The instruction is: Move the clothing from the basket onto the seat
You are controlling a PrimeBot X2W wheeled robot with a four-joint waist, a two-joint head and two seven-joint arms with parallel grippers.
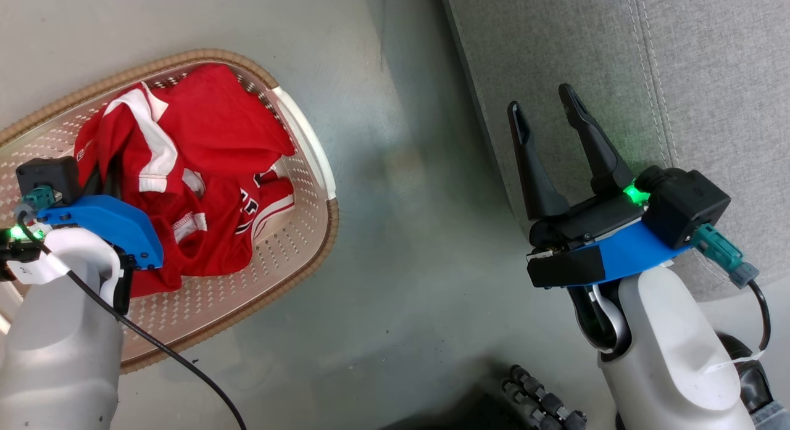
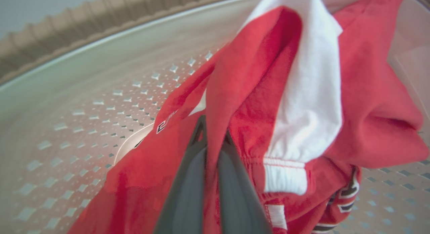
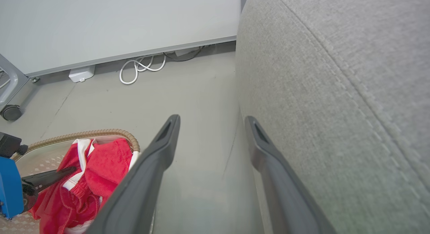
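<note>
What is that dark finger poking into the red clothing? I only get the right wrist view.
Observer: It belongs to the left end effector, which is shut on a red fold of the clothing.
Operator: Has anything left the basket?
Observer: No. In the head view all the clothing lies inside the basket.
Operator: Is there any writing on it?
Observer: Yes, dark lettering shows on a fold near the basket's middle.
</note>
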